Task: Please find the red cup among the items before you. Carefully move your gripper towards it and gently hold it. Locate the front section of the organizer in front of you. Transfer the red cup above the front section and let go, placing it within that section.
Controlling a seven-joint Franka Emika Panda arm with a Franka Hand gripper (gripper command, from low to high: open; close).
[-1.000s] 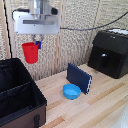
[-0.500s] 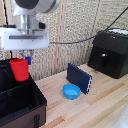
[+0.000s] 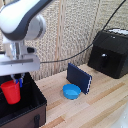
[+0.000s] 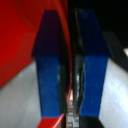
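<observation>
The red cup (image 3: 11,92) hangs from my gripper (image 3: 17,80) at the exterior view's left, over the inside of the black organizer (image 3: 35,107). The gripper is shut on the cup's rim, its blue-tipped fingers clamped on the red wall. In the wrist view the blue fingertips (image 4: 95,75) pinch the thin red wall, and the red cup (image 4: 20,45) fills one side of the picture. The cup is held above a compartment next to the organizer's outer wall, which bears a small strap tag (image 3: 36,120). The cup does not touch the floor of the compartment.
A shallow blue bowl (image 3: 71,91) lies on the wooden table, with a dark blue flat box (image 3: 80,77) leaning upright behind it. A black boxy appliance (image 3: 111,52) stands at the exterior view's right. A woven screen forms the back wall.
The gripper, with the red cup in it, has moved toward the exterior view's left and down, from beside the organizer to over its inside.
</observation>
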